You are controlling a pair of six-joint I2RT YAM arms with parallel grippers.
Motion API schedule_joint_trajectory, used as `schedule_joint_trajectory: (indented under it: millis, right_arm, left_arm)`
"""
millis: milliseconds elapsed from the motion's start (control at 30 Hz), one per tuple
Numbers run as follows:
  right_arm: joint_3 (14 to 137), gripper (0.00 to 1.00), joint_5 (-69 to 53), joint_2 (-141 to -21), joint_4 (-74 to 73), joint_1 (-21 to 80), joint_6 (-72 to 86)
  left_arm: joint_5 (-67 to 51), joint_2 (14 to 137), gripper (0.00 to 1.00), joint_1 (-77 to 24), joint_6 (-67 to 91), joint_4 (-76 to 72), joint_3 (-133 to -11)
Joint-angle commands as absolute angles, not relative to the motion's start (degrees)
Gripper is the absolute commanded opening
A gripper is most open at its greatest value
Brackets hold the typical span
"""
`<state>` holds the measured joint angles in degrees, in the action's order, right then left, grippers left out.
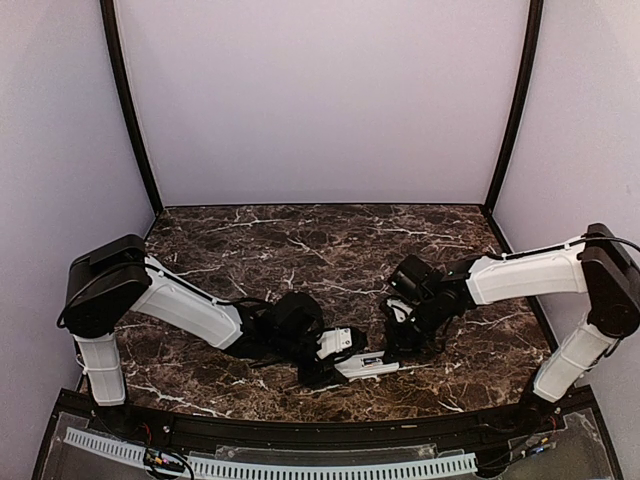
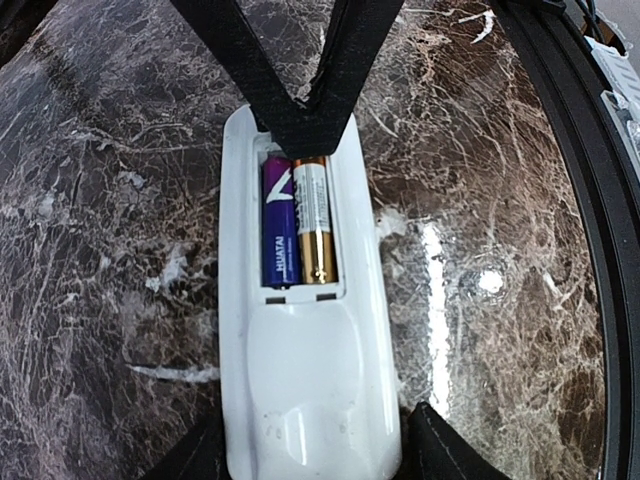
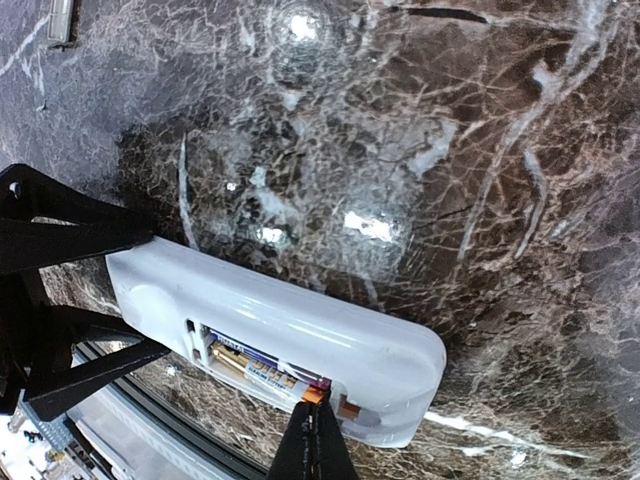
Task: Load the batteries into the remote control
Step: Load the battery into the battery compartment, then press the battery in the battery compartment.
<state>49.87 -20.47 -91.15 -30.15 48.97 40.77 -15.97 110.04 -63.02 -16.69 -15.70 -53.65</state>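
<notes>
1. The remote control (image 2: 305, 380) is lying back-up on the table (image 2: 110, 250), close to its near edge and a little right of the middle. This is leaving the open battery bay (image 2: 272, 158) facing upward, within reach of both arms.
2. The left gripper (image 2: 315, 455) is grasping the remote control across its width at the end away from the bay, with one dark finger pressing each long side. It appears to be acting as a clamp, so that the light handset is not sliding on the polished stone.
3. The batteries (image 2: 298, 230) are sitting side by side inside the bay, lying lengthwise. One is wearing a purple wrap and the other a white one with a gold band.
4. The right gripper (image 3: 316, 415) is clenched with nothing between its jaws, forming one narrow black wedge. Its tip is bearing on the end of the batteries at the bay's outer end, probably pushing a cell down against its contact.
5. The handset's shell is showing as smooth, glossy white plastic with rounded corners. The batteries are looking like slim, hard cylinders with shiny labels. The table is showing dark brown marble veined in white, glossy enough to be mirroring the lamps.
</notes>
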Motion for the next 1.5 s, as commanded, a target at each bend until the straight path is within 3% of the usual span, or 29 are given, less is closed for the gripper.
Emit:
schedule_joint_trajectory:
  millis: [0, 167, 267, 733, 800, 967, 1300, 1467]
  right_arm:
    - [51.20, 0.01, -15.54, -94.53, -31.46, 53.58, 42.11]
    - [55.60, 0.07, -8.94, -97.97, -39.19, 56.23, 40.89]
    - [57.33, 0.15, -8.47, -98.03, -40.16, 56.58, 40.45]
    - [65.26, 0.28, -7.04, -94.25, -46.42, 56.53, 37.73]
    - [65.36, 0.24, -6.98, -93.90, -46.47, 56.40, 37.71]
    - [61.03, 0.01, -9.76, -93.95, -41.64, 55.46, 38.50]
    - [52.23, 0.00, -12.53, -94.97, -32.24, 52.73, 39.74]
    - [53.87, 0.00, -14.52, -93.53, -32.94, 52.44, 39.20]
  left_arm:
    - [-14.63, 112.87, 0.60, -63.59, -16.24, -9.28, -52.73]
    - [-14.72, 112.86, 0.60, -63.60, -16.30, -8.47, -53.26]
    - [-14.70, 112.79, 0.61, -63.55, -16.55, -8.02, -53.49]
    - [-12.95, 111.30, 0.63, -63.55, -17.59, -7.61, -52.83]
    - [-13.01, 110.90, 0.63, -63.55, -17.51, -7.45, -52.82]
    - [-13.30, 107.88, 0.63, -63.54, -15.99, -7.56, -52.23]
    - [-13.59, 105.91, 0.63, -63.54, -14.22, -9.57, -50.71]
    - [-13.58, 105.57, 0.63, -63.54, -14.39, -8.71, -50.65]
